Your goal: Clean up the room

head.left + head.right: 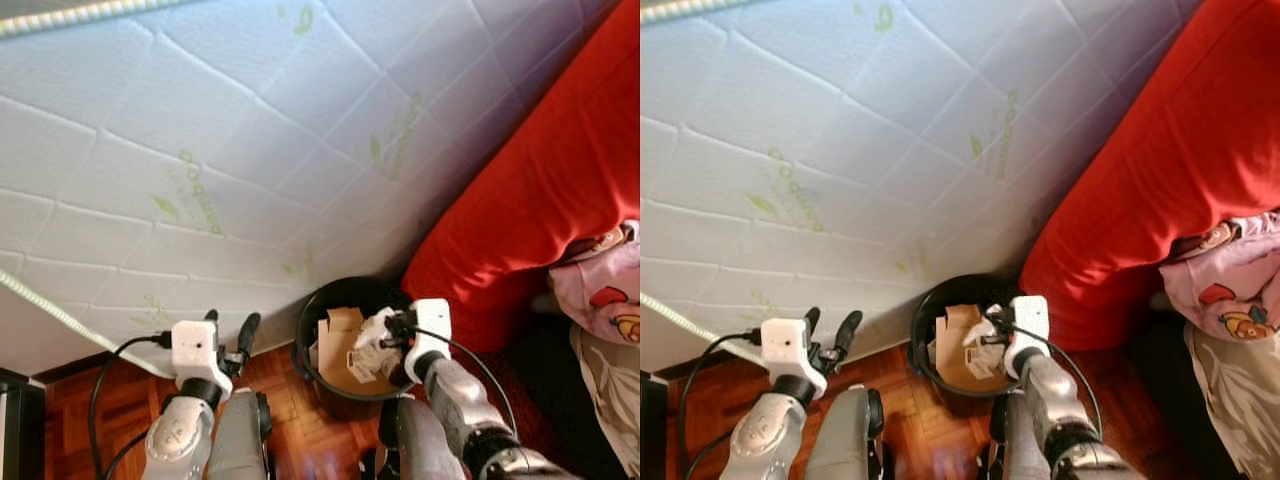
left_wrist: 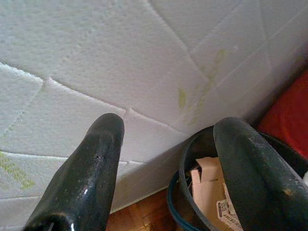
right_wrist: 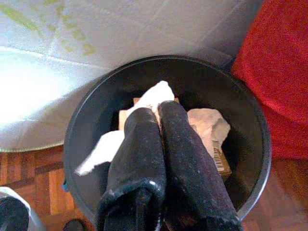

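One right end effector pinches one tissue over one bin.

A: Access to the black bin?
B: From above only. The upright mattress stands just behind its rim; the red sofa crowds its right side.
A: Inside?
B: Cardboard covers the bottom.

A mattress, red bedding, patterned cloth and a wooden floor.

We see a white quilted mattress with pale green leaf prints, which stands tilted and takes most of the view. A red blanket lies at its right side, touching it. A pink cloth with cartoon prints rests on the red blanket's lower edge. Under all is reddish parquet floor.
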